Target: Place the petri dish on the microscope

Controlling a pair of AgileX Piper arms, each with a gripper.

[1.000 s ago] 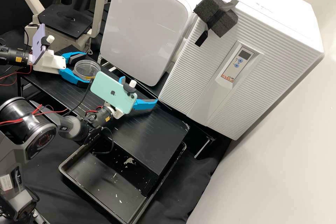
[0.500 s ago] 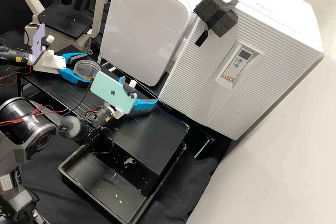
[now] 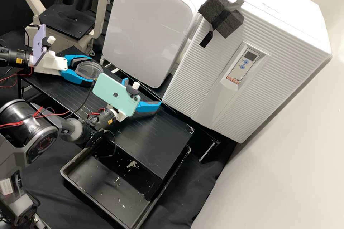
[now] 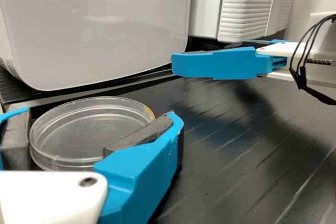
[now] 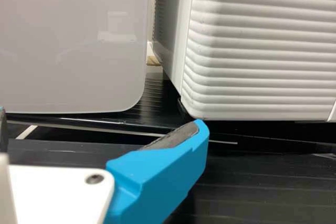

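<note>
Cabinet casing in ribbed white point(image 3: 229, 57) rises beyond the far edge of the black ridged surface point(image 3: 154, 143); next in bulk, the smooth-fronted white box point(image 3: 150, 25) stands beside it. The cream-framed microscope point(image 3: 101, 11), with its flat black stage point(image 3: 66, 23), stands past the surface's upper-left end in the high view.

Of the two arms, the left is plainly the nearer to both dish and microscope. Its white gripper with blue fingers point(image 3: 90, 70) has the clear, round, shallow petri dish point(image 4: 79, 135) directly ahead, between its dark pads, near the surface's far edge at the microscope end. Both pads look to be against the dish's wall, so I judge it grasped; whether it is clear of the surface I cannot tell. Being round, the dish has no long axis to match.

The right arm's blue-fingered gripper point(image 3: 143, 92) stands wide, holding nothing, farther down the surface and well apart from the dish.

From the dish, the stage lies up and to the left in the high view, off one flank of the left gripper. The coming move should therefore be a level lift, then a sideways carry; a weak pinch could tip the dish.
</note>
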